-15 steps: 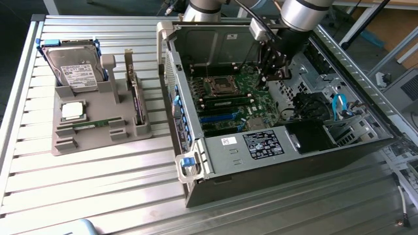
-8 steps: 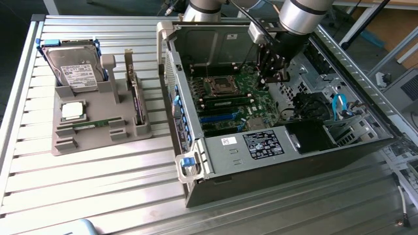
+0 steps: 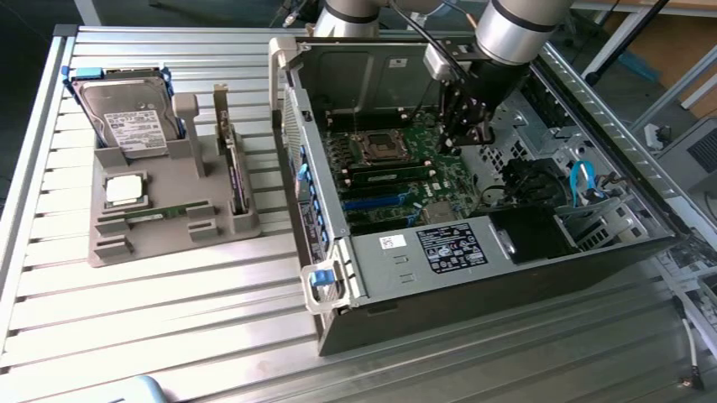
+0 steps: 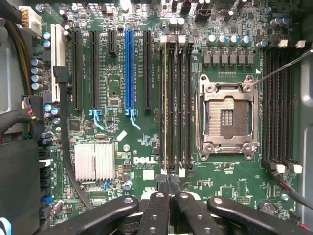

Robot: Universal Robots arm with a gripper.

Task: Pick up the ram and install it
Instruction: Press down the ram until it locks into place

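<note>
Sitting in a motherboard slot, the ram (image 3: pixel 388 177) close beside the pincer (image 4: pixel 169 179), its fingers pinched together on nothing.

Thin green ram stick (image 3: pixel 166 211) standing on edge in a grey tray (image 3: pixel 146 248), at the exterior view's left; a second ram stick (image 3: pixel 387 177) seated on edge in the motherboard (image 3: pixel 424 138).

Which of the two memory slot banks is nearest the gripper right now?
The memory slot bank between the blue expansion slot and the empty CPU socket; the shut gripper sits at its end. The other bank lies beyond the socket.
</note>
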